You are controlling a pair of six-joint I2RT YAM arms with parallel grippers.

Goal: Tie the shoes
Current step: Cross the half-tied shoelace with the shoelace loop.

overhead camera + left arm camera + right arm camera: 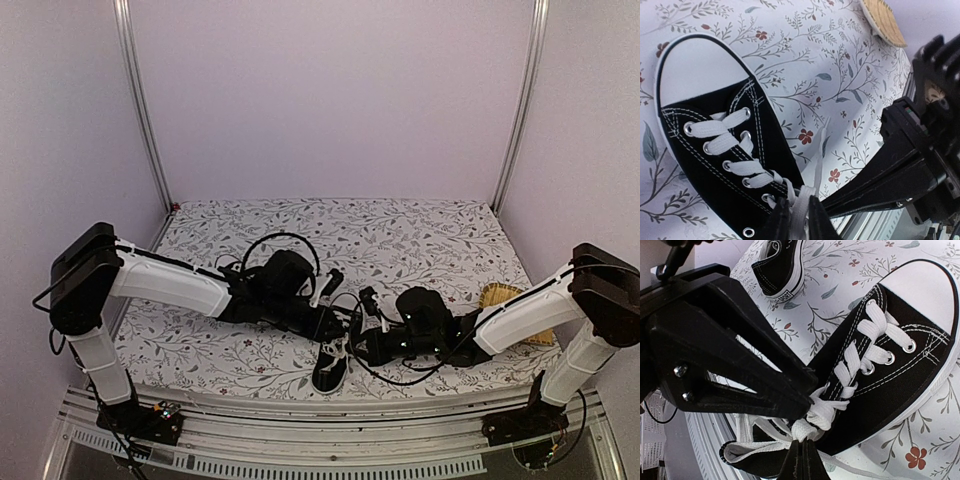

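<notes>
One shoe (331,372) lies at the middle of the table's (420,240) near edge, heel opening toward that edge. The second shoe (777,265) lies farther back from the edge. The left gripper (800,220) grasps a lace (801,207) strand, one finger against each side. The right gripper (801,457) is clenched, its tips touching the loose lace bundle; whether a strand is pinched cannot be determined. A woven pad (505,298) rests at the table's right side, back from the edge.
</notes>
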